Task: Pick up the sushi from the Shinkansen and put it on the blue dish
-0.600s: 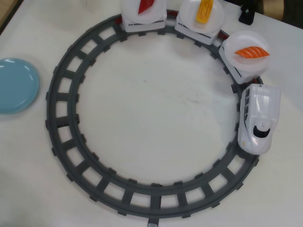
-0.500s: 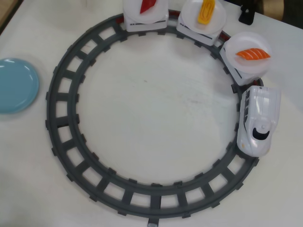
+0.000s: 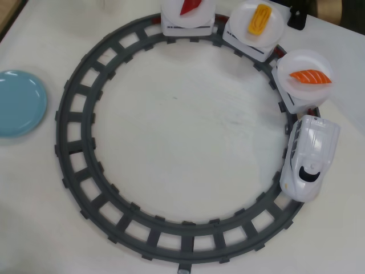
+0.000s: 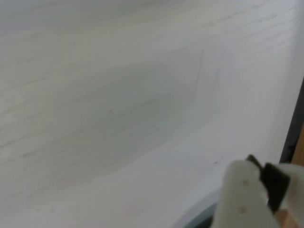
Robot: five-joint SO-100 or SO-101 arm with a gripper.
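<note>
Bright even light, soft shadows overhead; wrist view v. blurry, washed out, gripper (image 4: 251, 190) defocused.

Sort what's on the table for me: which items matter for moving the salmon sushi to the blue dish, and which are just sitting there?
Job items:
- salmon sushi, on the plate behind the engine
- Shinkansen
- blue dish, left edge of the overhead view

Just there:
- yellow egg piece
- dark red piece
- grey track ring
</note>
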